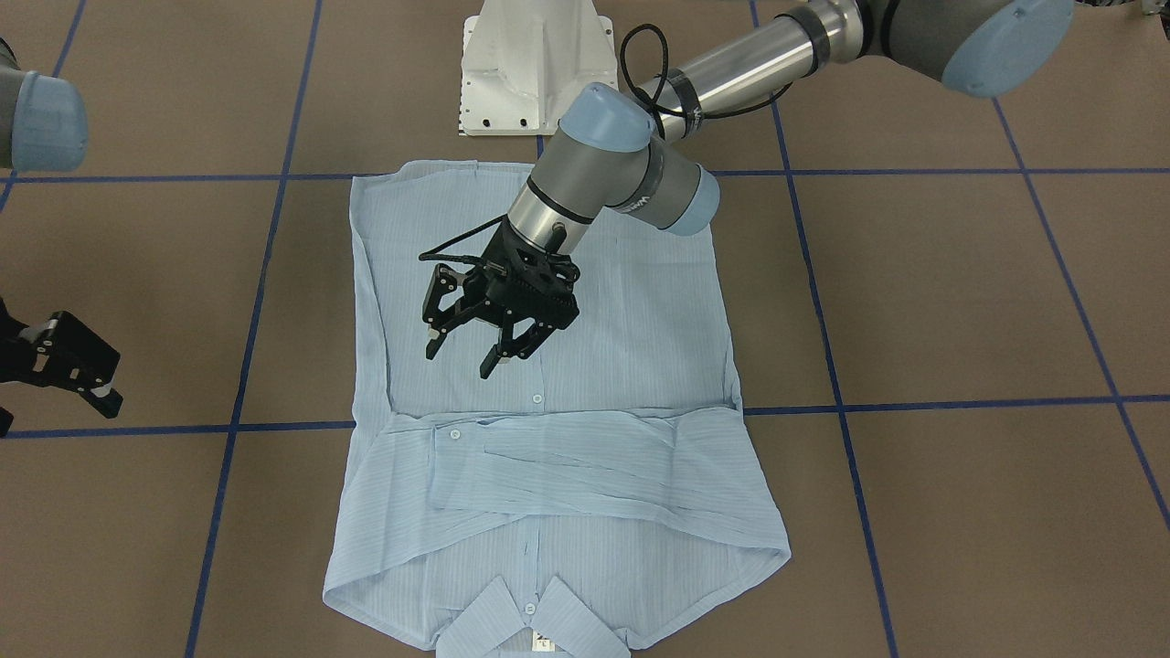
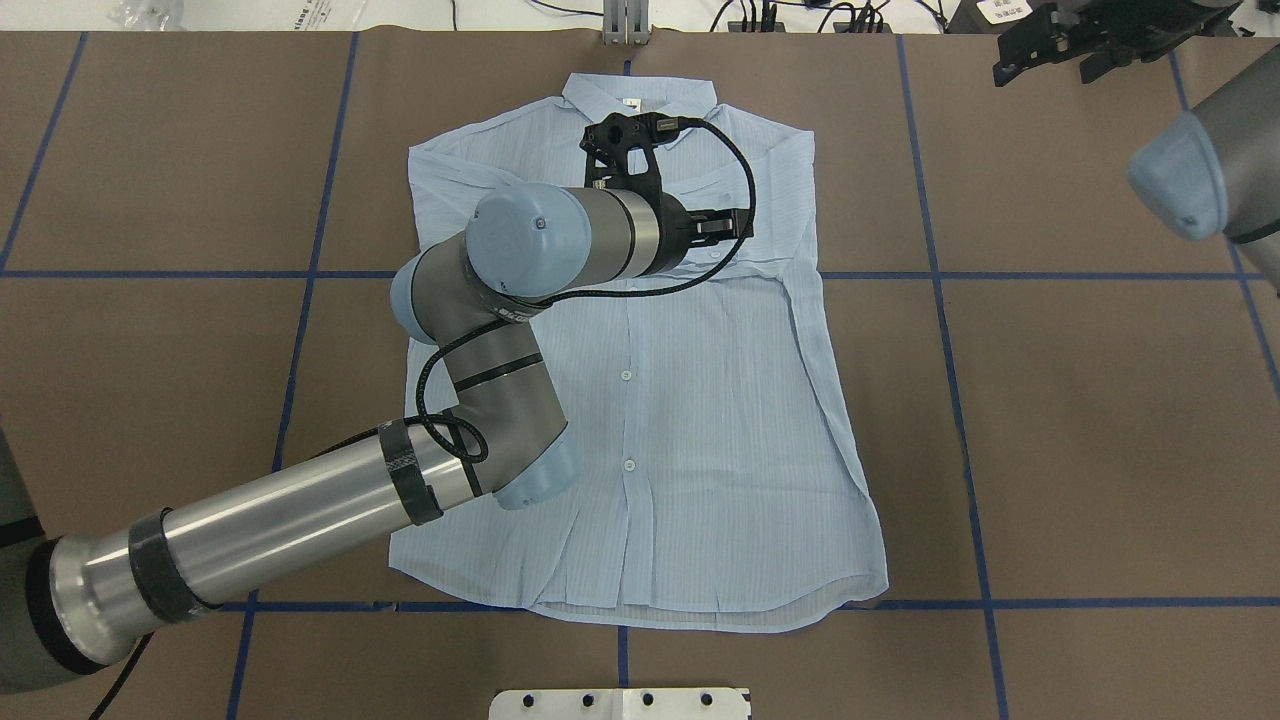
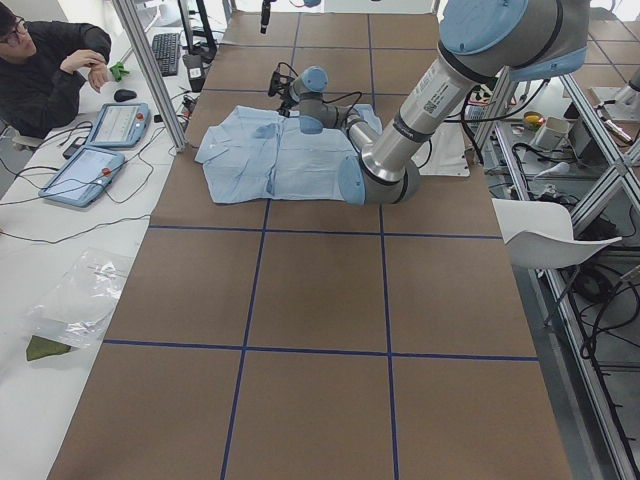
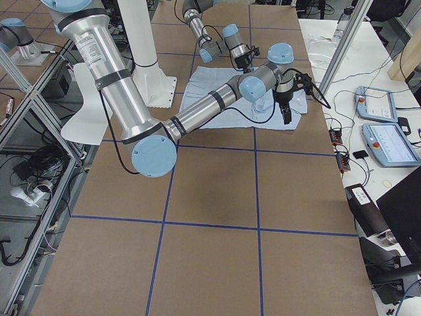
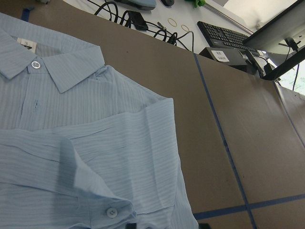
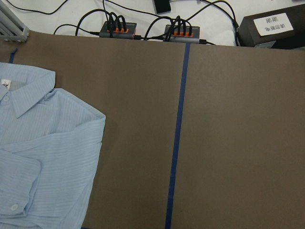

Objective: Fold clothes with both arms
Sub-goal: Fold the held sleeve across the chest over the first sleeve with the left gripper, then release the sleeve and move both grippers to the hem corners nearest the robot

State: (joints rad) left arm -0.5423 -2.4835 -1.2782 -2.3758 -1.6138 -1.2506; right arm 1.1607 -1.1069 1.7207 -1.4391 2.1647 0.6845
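One shirt (image 1: pixel 640 366), one left hand (image 1: pixel 460 359), one right hand (image 1: pixel 57 407)

L arm (image 2: pixel 280 520) reaches in over the shirt (image 1: pixel 622 356), elbow bent, wrist angled down. L gripper (image 1: pixel 459 361) hangs above shirt's body, hem side of the folded sleeves, jaws spread wide, tips toward collar end. R arm (image 2: pixel 1190 185) sits well apart from shirt, out past its collar-end corner. R gripper (image 1: pixel 78 370) is half cut off at frame edge, jaws wide open.
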